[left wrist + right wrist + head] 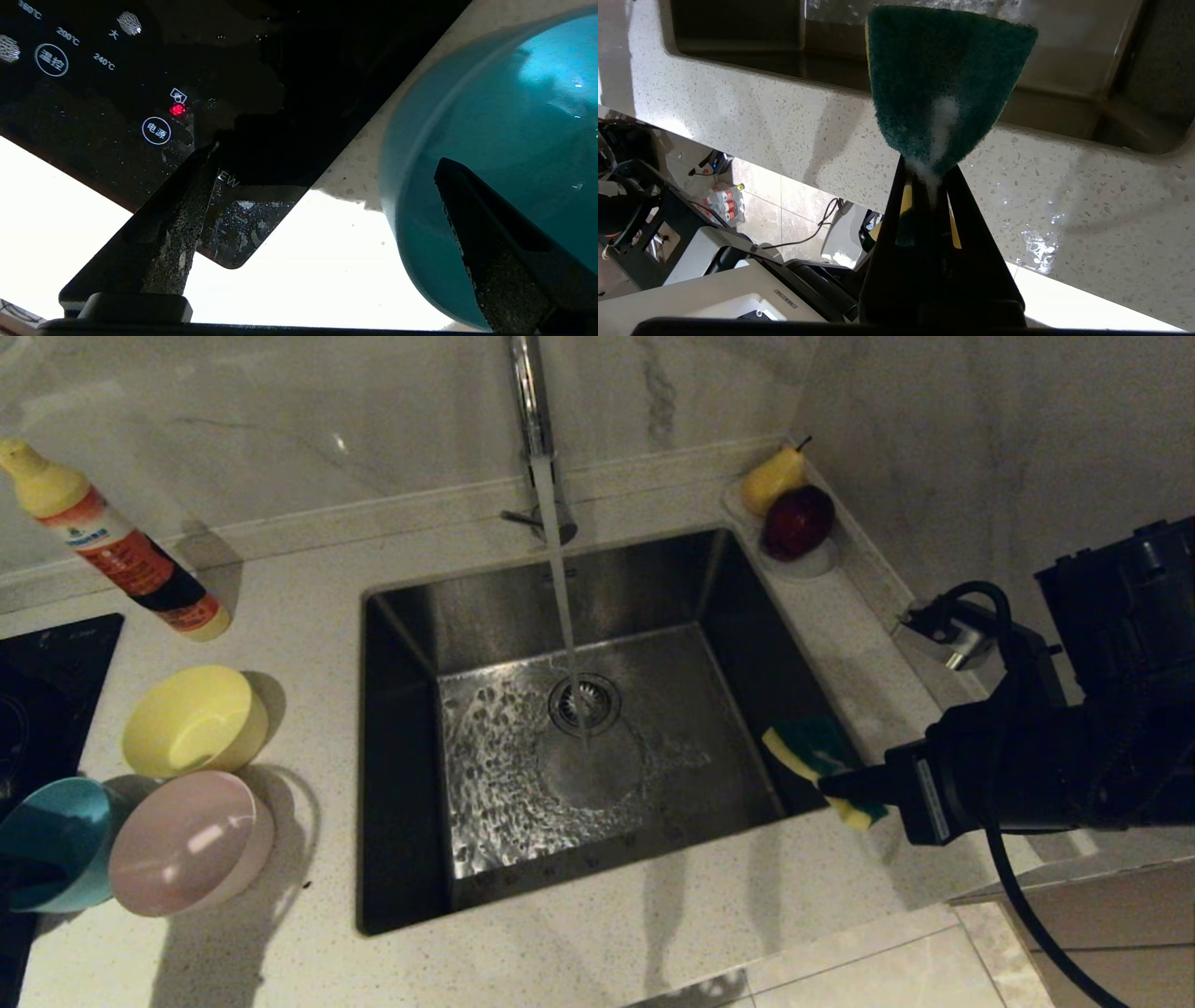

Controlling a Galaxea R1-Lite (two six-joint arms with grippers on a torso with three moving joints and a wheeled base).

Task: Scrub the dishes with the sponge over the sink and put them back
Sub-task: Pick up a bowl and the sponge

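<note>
Three bowls sit close together on the counter left of the sink (411, 616): yellow (191, 719), pink (187, 845) and light blue (51, 845). My left gripper (327, 154) is open at the blue bowl (504, 116). One finger (495, 252) reaches inside the bowl and the other (182, 224) hangs outside over the cooktop, so the bowl's wall stands between them untouched. My right gripper (840, 789) hovers at the sink's right front corner, shut on the yellow-and-green sponge (808, 751). In the right wrist view the sponge (943, 79) carries a streak of foam.
Water runs from the chrome tap (534, 420) onto the drain strainer (584, 702). A black cooktop (47, 672) lies left of the bowls. A detergent bottle (121, 551) leans at the back left. A white dish with a pear and a red fruit (794, 518) sits back right.
</note>
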